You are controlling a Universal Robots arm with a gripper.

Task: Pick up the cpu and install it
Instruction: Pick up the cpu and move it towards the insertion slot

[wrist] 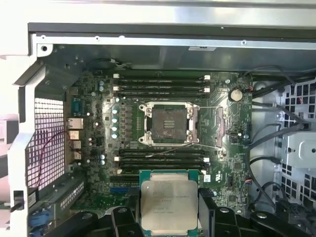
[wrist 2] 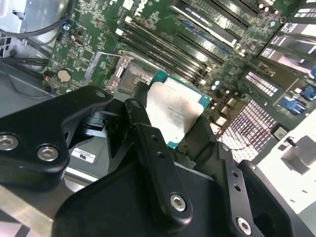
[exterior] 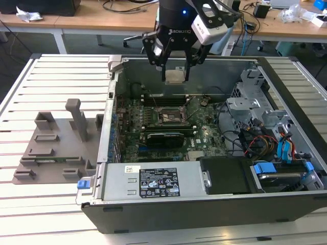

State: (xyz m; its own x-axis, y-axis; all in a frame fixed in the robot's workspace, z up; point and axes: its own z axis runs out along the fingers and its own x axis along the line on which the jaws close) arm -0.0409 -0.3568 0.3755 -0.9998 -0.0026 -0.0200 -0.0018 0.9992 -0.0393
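In the exterior view, the black two-fingered pincer [exterior: 176, 73] hangs over the open dark-grey computer case [exterior: 204, 217]. It pinches the small silvery square cpu [exterior: 175, 77] by its edges, above the green motherboard [exterior: 204, 135]. Below lies the dark square socket frame [exterior: 169, 116]. A grey plastic fixture [exterior: 53, 148] sits on the white slatted bench [exterior: 51, 76], just beside the case on the exterior view's left.

In the second wrist view, the cpu [wrist 2: 175, 111] sits tilted between the black fingers [wrist 2: 148, 143], with the socket frame [wrist 2: 132, 79] open behind it.

In the first wrist view, the cpu [wrist: 169, 205] is held well apart from the socket frame [wrist: 168, 123], whose contact field is exposed. Long black memory slots [wrist: 160, 84] flank the frame, and black cables [wrist: 276, 148] run along the board's edge.
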